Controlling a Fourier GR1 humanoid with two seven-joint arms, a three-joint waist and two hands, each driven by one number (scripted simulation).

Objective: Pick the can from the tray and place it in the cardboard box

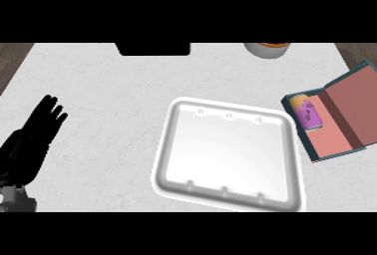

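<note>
- Fingers (50,110) of the black left hand (33,137) are straight and slightly spread, pointing up at the view's left edge, holding nothing; its grey forearm (15,199) enters at the lower left corner.
- One purple cylindrical can with a yellow end (309,112) lies on its side in the open cardboard box with a reddish interior (346,117) at the right edge, well apart from those fingers.
- One white rectangular tray with rounded corners (228,154) sits mid-counter with nothing in it, just beside the box.
- One white round container with an orange top (269,49) and one black rectangular object (153,49) sit at the far edge of the white speckled counter (110,84).
</note>
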